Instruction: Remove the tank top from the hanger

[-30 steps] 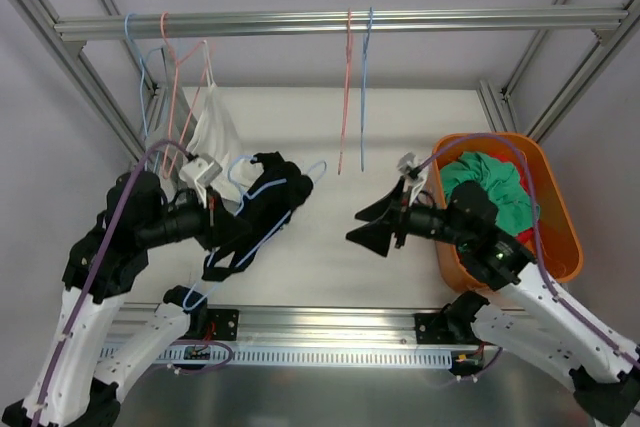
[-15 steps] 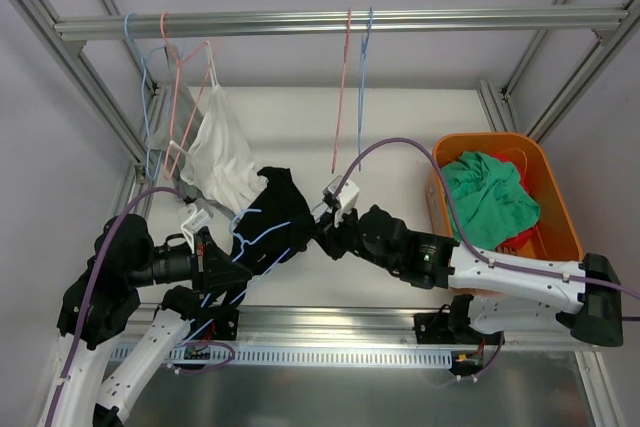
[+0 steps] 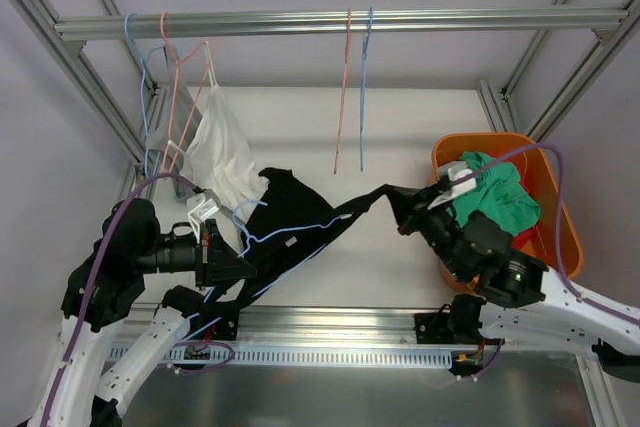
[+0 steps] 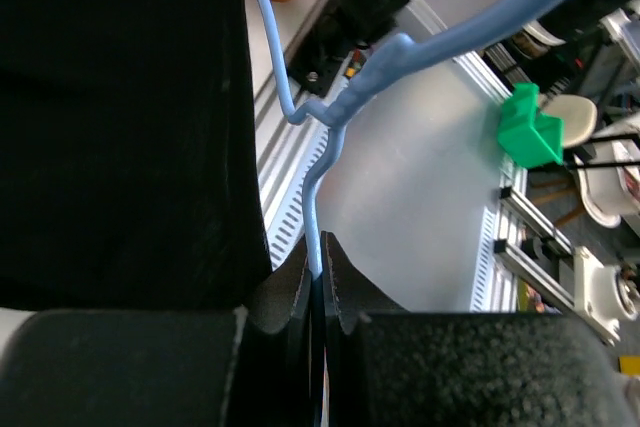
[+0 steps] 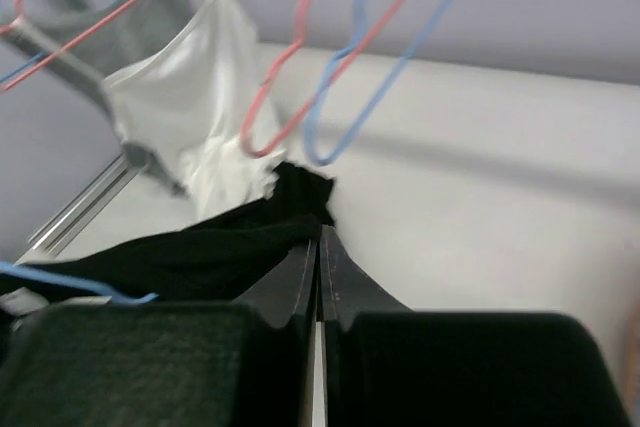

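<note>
Mostly green cloth [image 3: 497,195] in basket [image 3: 566,228], tank top [image 3: 290,209] outside

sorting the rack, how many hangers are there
5: left blue, left pink on the rail; middle pink, middle blue; held blue hanger in left tool. More may hide.

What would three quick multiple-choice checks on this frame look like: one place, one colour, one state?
1. The crumpled green cloth lies: A on the table; B in the orange plastic basket; C over the rail.
2. The thin wire hanger in the left gripper is: A pink; B white; C light blue.
3. The right gripper is: A shut on the black tank top; B wide open; C shut on nothing.
Key: 1 B, green fills the basket; 2 C, blue wire sits in its closed grip; 3 A, black fabric stretches taut from it.
</note>
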`<action>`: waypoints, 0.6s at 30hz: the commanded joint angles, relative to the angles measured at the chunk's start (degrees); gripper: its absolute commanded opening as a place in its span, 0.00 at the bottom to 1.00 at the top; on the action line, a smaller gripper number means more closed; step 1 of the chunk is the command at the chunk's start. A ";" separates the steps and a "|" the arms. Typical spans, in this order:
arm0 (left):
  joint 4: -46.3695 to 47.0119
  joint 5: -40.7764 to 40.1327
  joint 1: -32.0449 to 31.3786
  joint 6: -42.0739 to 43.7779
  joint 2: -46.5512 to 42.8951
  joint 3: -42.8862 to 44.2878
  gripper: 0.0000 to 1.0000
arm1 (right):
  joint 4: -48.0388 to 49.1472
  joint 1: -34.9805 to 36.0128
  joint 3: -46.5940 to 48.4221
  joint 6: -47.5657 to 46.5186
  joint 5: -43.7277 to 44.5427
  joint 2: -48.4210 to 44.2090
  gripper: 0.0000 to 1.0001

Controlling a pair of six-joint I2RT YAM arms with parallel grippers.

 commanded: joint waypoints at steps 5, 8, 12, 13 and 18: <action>5.42 13.00 0.01 -1.79 7.26 17.01 0.00 | -11.27 -8.64 3.70 -2.82 8.99 -7.90 0.00; 14.55 17.74 0.01 -6.61 12.62 22.55 0.00 | -20.32 -9.78 12.28 -3.26 11.27 -6.76 0.00; 23.87 16.98 -2.27 -9.79 21.12 28.62 0.00 | -30.50 -9.79 22.59 -3.52 8.73 -6.32 0.00; 28.68 14.53 -6.80 -10.15 22.28 30.28 0.00 | -31.93 -9.79 24.44 -3.26 7.86 -6.32 0.00; 57.43 -7.78 -26.51 -7.61 26.76 25.12 0.00 | -34.22 -9.87 28.93 -2.99 -0.14 -9.65 0.00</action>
